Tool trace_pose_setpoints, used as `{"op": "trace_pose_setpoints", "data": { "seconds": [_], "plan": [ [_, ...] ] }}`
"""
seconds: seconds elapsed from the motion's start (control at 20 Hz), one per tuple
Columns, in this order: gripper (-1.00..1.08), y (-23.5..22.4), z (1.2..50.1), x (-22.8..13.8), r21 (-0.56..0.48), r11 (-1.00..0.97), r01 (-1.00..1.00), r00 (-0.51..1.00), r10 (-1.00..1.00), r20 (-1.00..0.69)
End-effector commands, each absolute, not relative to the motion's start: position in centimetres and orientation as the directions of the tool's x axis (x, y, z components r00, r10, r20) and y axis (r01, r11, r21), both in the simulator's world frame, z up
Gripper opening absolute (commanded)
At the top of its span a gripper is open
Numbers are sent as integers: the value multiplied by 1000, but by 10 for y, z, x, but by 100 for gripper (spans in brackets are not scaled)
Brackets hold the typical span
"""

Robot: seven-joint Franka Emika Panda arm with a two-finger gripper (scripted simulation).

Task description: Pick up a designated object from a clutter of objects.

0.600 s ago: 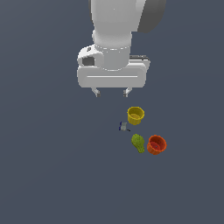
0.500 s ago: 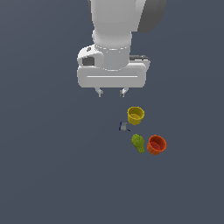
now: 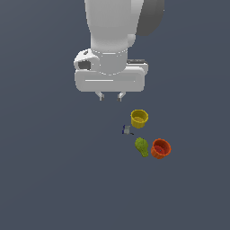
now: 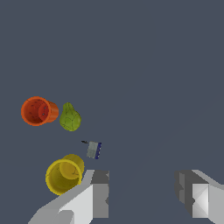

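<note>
Four small items sit clustered on the dark grey worktop (image 3: 45,179), with bare surface running wide on every side of them. Nearest the end effector (image 3: 110,96) is the yellow cup (image 3: 139,118), round, mustard-coloured, wide-rimmed with slightly tapered walls, standing upright with its mouth open. A tiny grey-blue piece (image 3: 127,130) lies just beside it; the green pear-like object (image 3: 142,147) and orange-red cup (image 3: 160,148) sit farther off, close together. The end effector hangs above, fingers partly open, holding nothing.
</note>
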State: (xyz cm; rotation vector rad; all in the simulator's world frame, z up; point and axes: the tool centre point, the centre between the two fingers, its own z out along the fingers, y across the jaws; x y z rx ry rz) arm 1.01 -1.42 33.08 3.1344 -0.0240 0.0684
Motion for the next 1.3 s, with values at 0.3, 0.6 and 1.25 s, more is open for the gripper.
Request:
{"op": "trace_pose_setpoints", "data": {
  "seconds": [0.3, 0.6, 1.25],
  "plan": [
    [28, 0, 314, 9, 9, -999, -44, 998, -44, 34],
    [28, 23, 288, 6, 16, -996, -89, 996, -89, 20],
    [28, 98, 204, -21, 42, -972, -232, 972, -233, -18]
  ]
}}
